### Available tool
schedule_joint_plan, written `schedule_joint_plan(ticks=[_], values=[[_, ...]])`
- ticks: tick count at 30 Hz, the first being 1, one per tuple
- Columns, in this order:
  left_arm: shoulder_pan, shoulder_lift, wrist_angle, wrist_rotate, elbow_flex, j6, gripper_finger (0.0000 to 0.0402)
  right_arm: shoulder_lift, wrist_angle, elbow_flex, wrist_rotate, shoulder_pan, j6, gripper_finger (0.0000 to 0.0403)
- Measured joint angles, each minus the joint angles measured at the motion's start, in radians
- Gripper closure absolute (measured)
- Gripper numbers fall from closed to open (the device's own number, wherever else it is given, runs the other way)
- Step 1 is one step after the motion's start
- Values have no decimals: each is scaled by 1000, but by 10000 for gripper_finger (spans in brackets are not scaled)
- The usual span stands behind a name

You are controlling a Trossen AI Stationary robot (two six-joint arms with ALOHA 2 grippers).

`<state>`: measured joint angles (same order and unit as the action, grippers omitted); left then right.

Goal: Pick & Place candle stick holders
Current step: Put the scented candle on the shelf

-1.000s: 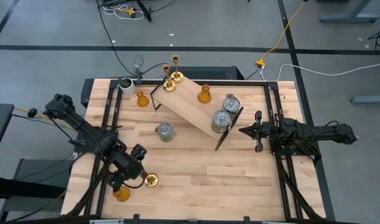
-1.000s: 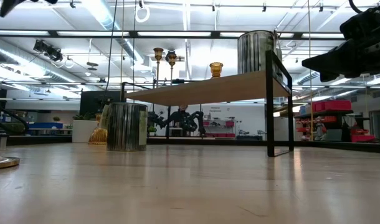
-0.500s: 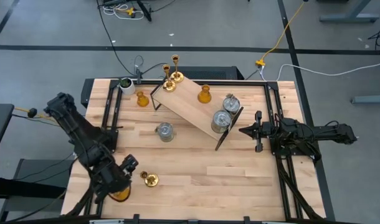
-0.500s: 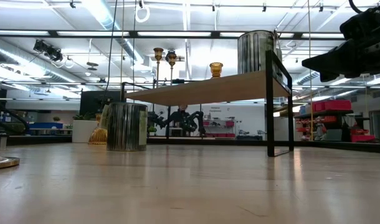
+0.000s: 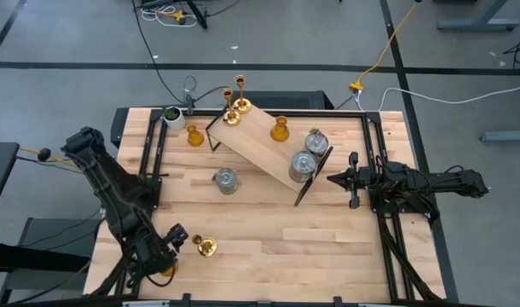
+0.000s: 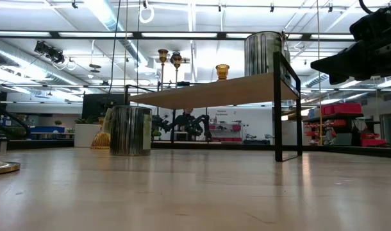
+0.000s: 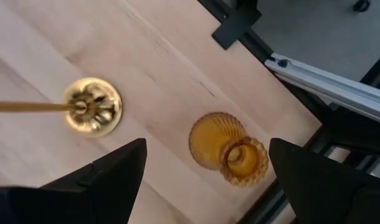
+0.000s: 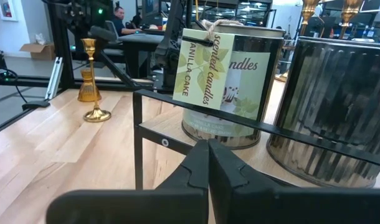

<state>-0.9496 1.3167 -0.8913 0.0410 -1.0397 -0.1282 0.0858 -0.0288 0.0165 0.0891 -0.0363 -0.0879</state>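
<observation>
my left claw (image 7: pixel 202 168) hangs wide apart over the near left corner of the table (image 5: pixel 268 239), and the amber glass holder (image 7: pixel 228 149) stands upright directly beneath it, between my fingers. its axis is vertical, so i judge a straight descent should straddle it. my right claw (image 5: pixel 335 180) waits pinched together beside the shelf (image 5: pixel 268 143), well apart.
</observation>
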Motion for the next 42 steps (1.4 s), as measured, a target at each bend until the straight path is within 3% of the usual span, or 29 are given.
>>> schedule_joint_plan(ticks=[19,31,37,42], values=[[-68,0,57,-20,51,-102,55,0,0,0,0,0,0,400],[16,-84,-76,-15,28,-112,55,0,0,0,0,0,0,400],[108,-147,-174,-95,-23,-38,55,0,0,0,0,0,0,400],[212,-203,-230,-93,-24,-43,55,0,0,0,0,0,0,400]])
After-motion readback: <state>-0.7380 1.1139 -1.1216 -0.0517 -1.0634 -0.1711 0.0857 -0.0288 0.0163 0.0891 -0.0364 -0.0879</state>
